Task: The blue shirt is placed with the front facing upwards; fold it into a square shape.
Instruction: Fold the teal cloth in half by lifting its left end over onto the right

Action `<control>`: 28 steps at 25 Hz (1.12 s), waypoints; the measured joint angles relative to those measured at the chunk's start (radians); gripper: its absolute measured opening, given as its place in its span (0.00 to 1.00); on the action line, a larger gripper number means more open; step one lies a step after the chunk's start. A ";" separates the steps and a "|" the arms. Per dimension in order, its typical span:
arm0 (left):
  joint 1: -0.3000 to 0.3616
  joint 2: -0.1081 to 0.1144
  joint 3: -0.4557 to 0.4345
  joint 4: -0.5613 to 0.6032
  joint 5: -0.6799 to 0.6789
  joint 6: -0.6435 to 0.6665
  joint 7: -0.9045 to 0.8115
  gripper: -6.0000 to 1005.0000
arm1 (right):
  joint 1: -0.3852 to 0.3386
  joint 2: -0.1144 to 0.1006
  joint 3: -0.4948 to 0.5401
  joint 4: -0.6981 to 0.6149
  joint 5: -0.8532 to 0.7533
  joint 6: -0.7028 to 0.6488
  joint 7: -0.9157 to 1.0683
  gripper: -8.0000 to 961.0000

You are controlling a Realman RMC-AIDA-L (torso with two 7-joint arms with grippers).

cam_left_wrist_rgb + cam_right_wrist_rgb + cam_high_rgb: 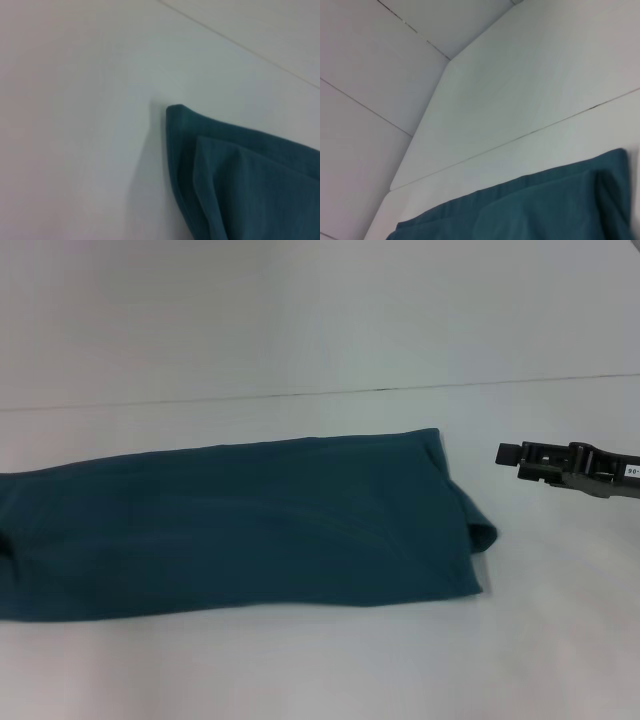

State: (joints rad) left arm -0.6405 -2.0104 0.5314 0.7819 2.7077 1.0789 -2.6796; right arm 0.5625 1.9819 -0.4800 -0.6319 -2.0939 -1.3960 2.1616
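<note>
The blue shirt (240, 525) lies on the white table as a long folded strip, running from the left edge of the head view to right of centre. Its lettering and neck are hidden. A folded layer shows at its right end (478, 530). My right gripper (512, 456) hovers to the right of that end, apart from the cloth and holding nothing. The left wrist view shows a layered corner of the shirt (240, 175). The right wrist view shows a folded edge of the shirt (540, 205). My left gripper is out of view.
The white table (300, 670) has a thin dark seam (330, 393) running across behind the shirt. Bare tabletop lies in front of the shirt and to its right. In the right wrist view more seams show beyond the table's edge.
</note>
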 joint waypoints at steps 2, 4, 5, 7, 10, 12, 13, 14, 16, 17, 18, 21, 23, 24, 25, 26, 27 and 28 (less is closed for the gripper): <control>-0.003 0.000 0.004 0.014 0.010 0.003 -0.008 0.10 | 0.001 0.000 0.000 0.000 0.000 0.001 0.000 0.73; -0.006 0.000 0.006 0.038 0.013 0.031 -0.012 0.10 | 0.001 0.000 0.000 0.000 0.000 0.002 0.000 0.73; -0.009 0.000 0.010 0.057 0.013 0.055 -0.012 0.10 | 0.001 0.001 0.000 0.000 0.000 0.002 0.000 0.73; -0.010 -0.005 0.021 0.093 0.014 0.090 -0.021 0.10 | 0.001 0.002 0.000 0.000 0.000 0.002 0.000 0.73; -0.011 -0.018 0.093 0.162 0.015 0.127 -0.071 0.10 | 0.000 0.004 0.000 0.000 0.000 0.002 -0.003 0.73; -0.009 -0.023 0.158 0.207 0.016 0.145 -0.114 0.10 | 0.001 0.004 0.000 0.000 0.000 0.002 -0.005 0.73; -0.010 -0.026 0.184 0.227 0.016 0.155 -0.133 0.10 | 0.001 0.004 0.000 0.000 0.000 0.002 -0.006 0.73; -0.011 -0.031 0.206 0.251 0.017 0.166 -0.148 0.10 | 0.001 0.004 0.000 0.000 0.000 0.003 -0.007 0.73; -0.020 -0.045 0.232 0.295 0.017 0.187 -0.165 0.10 | 0.001 0.005 0.000 0.000 0.000 0.006 -0.007 0.73; -0.027 -0.054 0.237 0.320 0.017 0.201 -0.169 0.10 | 0.001 0.006 0.000 0.000 0.000 0.009 -0.007 0.73; -0.034 -0.064 0.239 0.341 0.017 0.213 -0.171 0.10 | 0.002 0.006 -0.001 0.000 0.000 0.012 -0.007 0.73; -0.061 -0.086 0.241 0.389 0.029 0.250 -0.174 0.10 | 0.002 0.006 -0.001 0.000 0.000 0.020 -0.008 0.73; -0.083 -0.096 0.245 0.411 0.051 0.277 -0.181 0.10 | 0.002 0.006 -0.003 0.000 0.000 0.026 -0.008 0.73; -0.098 -0.101 0.251 0.421 0.066 0.290 -0.187 0.10 | 0.002 0.006 -0.005 0.000 0.000 0.028 -0.008 0.73; -0.107 -0.105 0.257 0.429 0.077 0.301 -0.192 0.10 | 0.002 0.006 -0.006 0.000 0.000 0.028 -0.008 0.73; -0.121 -0.108 0.267 0.441 0.088 0.314 -0.197 0.10 | 0.003 0.006 -0.006 0.000 0.000 0.029 -0.008 0.73; -0.130 -0.111 0.278 0.455 0.093 0.325 -0.203 0.10 | 0.003 0.006 -0.006 0.000 0.000 0.029 -0.008 0.73; -0.130 -0.111 0.278 0.455 0.093 0.325 -0.203 0.10 | 0.004 0.006 -0.006 0.000 0.000 0.030 -0.008 0.73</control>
State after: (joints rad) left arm -0.7707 -2.1215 0.8094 1.2372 2.8010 1.4040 -2.8824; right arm 0.5664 1.9880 -0.4863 -0.6320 -2.0939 -1.3661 2.1537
